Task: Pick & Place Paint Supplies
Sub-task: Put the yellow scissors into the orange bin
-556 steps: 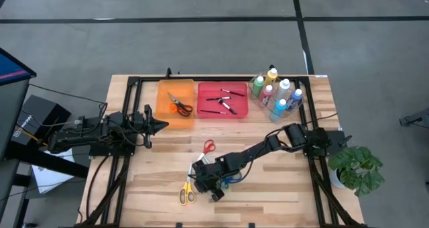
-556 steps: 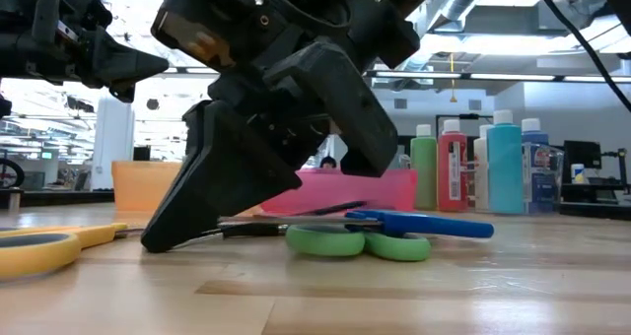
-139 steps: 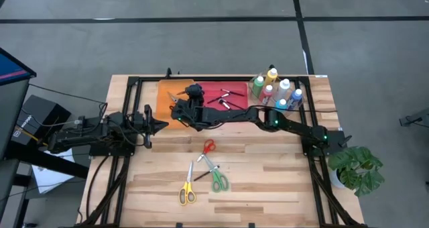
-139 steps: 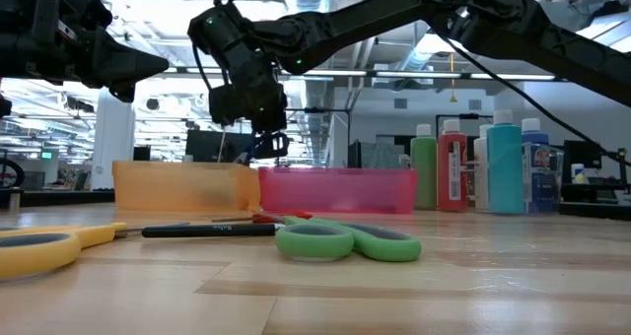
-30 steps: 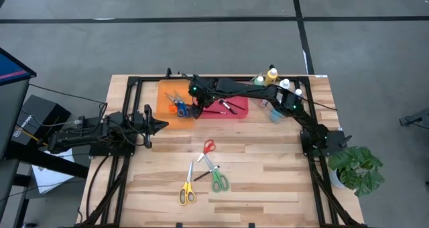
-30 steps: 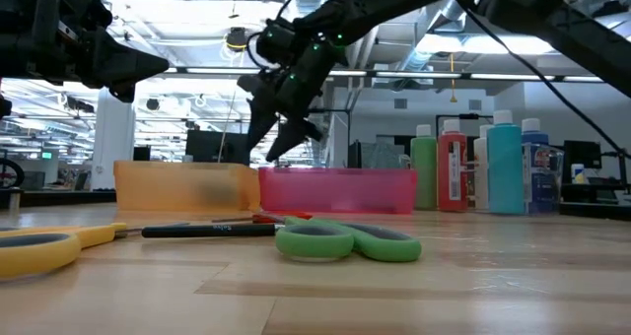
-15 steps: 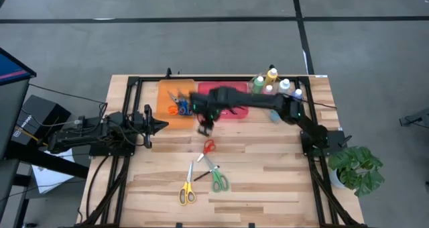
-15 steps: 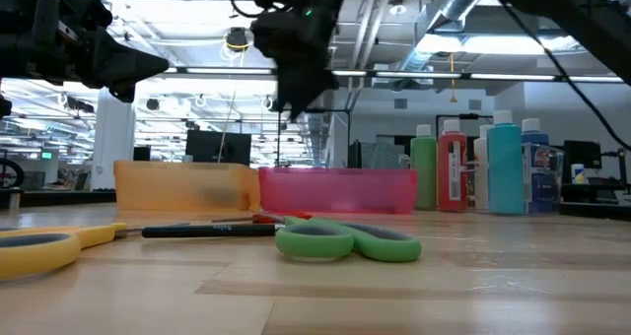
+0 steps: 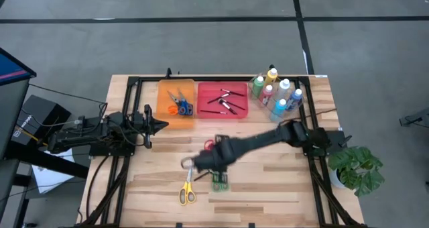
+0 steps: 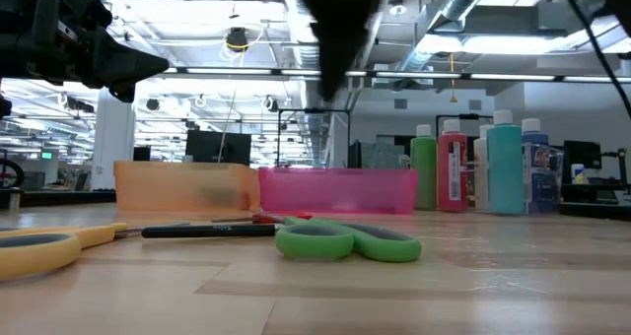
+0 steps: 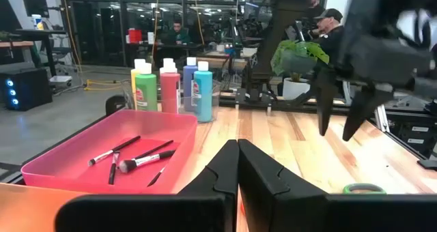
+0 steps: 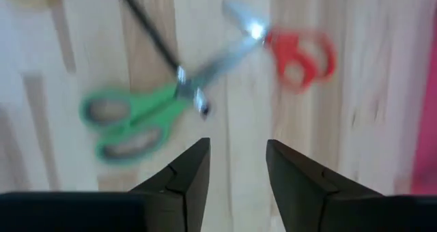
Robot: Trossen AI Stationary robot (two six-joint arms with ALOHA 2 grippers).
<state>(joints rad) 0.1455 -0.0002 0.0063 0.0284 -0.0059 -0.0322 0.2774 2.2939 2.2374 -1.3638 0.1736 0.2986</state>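
Note:
My right gripper is open and empty, hovering above the loose supplies in the middle of the table. Below its fingers lie green scissors and red scissors, flat on the wood. A thin dark brush and yellow scissors lie beside them. Paint bottles stand at the far right. My left gripper waits shut at the table's left, level with the trays.
An orange tray at the far edge holds orange and blue scissors. The pink tray beside it holds several brushes. A potted plant stands off the table's right edge. Bare wood stretches along the near edge.
My right gripper has swung away from the trays at the far edge toward the near edge, and now hangs over the loose scissors in the table's middle. The things on the table have stayed where they were.

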